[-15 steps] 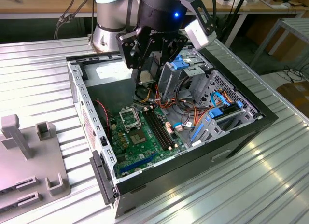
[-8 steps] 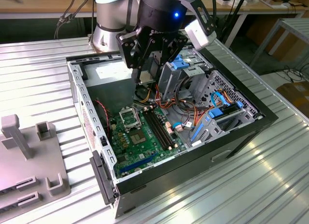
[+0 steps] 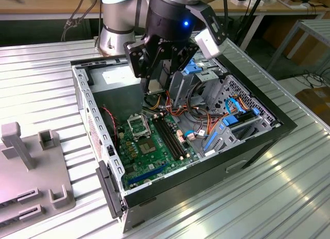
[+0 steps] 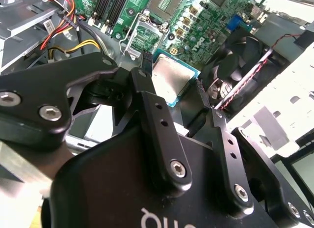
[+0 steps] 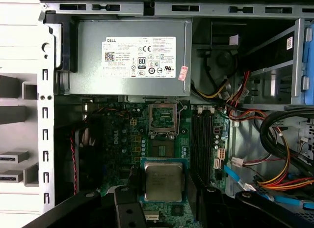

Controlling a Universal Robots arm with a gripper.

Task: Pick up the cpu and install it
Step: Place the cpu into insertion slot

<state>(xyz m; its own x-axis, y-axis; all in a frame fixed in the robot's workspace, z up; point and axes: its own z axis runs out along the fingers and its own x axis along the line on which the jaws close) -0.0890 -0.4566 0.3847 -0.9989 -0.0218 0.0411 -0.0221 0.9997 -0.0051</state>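
Holds the cpu (image 5: 162,183) by two opposite edges, with the gripper (image 5: 163,186) closed on it and one black finger (image 5: 127,208) pressed to each side. Shows the silver-grey metal face lying flat between the fingers in both wrist views. Hangs inside the open computer case (image 3: 206,182), above the green motherboard (image 3: 149,159) and clear of it. In the exterior view, hovers over the far part of the board, near the grey power supply (image 3: 116,77) and just beside a bundle of orange and yellow cables (image 3: 198,107). Leaves the silver-framed socket (image 3: 136,126) open on the board below, a little toward the exterior view's left of the held part. In the first wrist view, places that socket between the power supply and the cpu, with its grey square pin field between its open frame and the cpu. Outside the case, shows a ribbed metal table (image 3: 268,198) under it and a grey stand (image 3: 31,167) well apart at the exterior view's left.
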